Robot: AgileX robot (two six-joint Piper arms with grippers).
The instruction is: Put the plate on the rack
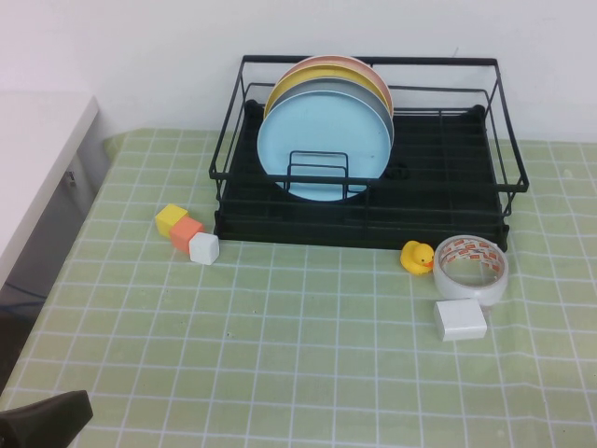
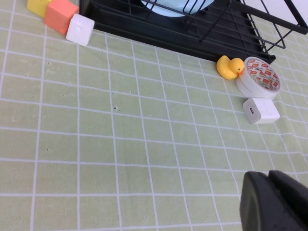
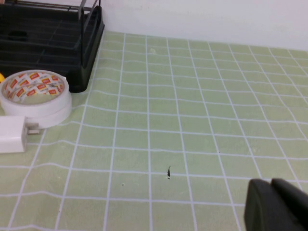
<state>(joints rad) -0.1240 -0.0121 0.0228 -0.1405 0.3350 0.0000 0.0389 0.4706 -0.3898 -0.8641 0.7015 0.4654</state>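
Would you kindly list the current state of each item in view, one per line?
plate: upright in the rack, frontmost
rack: holds four plates
tape roll: flat on table
left gripper: well above table, holding nothing
right gripper: well above table, holding nothing

Red print on tape roll [image 2: 259,76], illegible.

Lighting is bright and pretty even all over, soft and diffuse. Shadows on the table [image 1: 308,355] stay faint, only thin ones hugging the objects' bases. No harsh glare. In both wrist views the dark gripper bits up close look soft, a bit blurry.
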